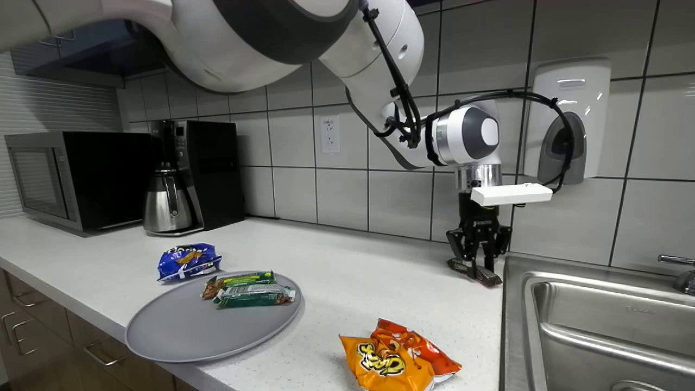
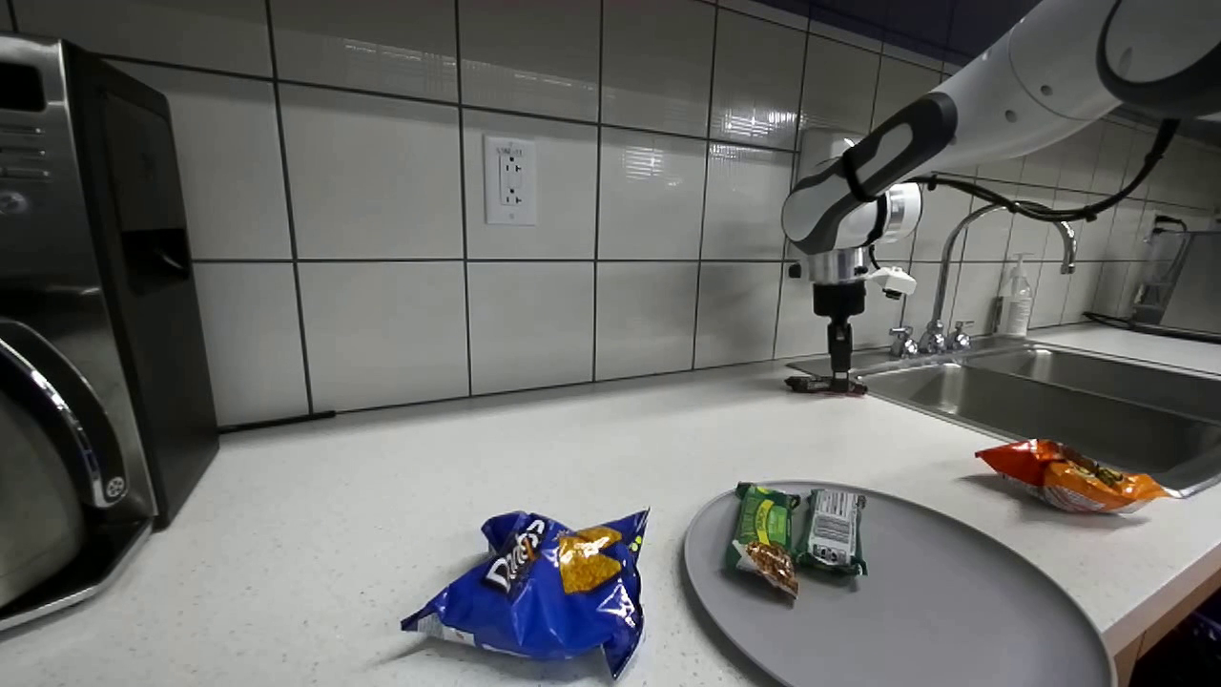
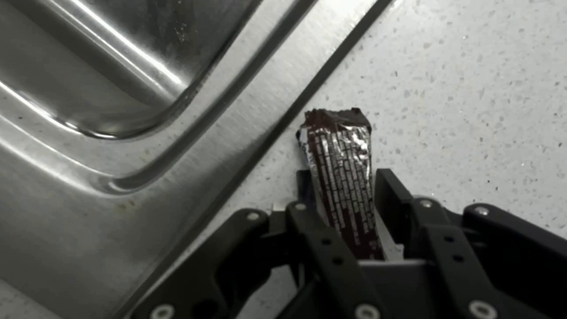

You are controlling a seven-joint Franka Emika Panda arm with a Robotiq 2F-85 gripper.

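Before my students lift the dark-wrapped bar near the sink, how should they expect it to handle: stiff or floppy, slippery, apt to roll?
The dark-wrapped bar is probably fairly stiff, since its body looks straight. Its wrapper may be slightly slippery, judging by the bright highlights. Rolling seems unlikely, as it looks flattish and lies on the counter.

Both exterior views face the tiled wall (image 1: 402, 201) — wrist view looks down, seemingly close.
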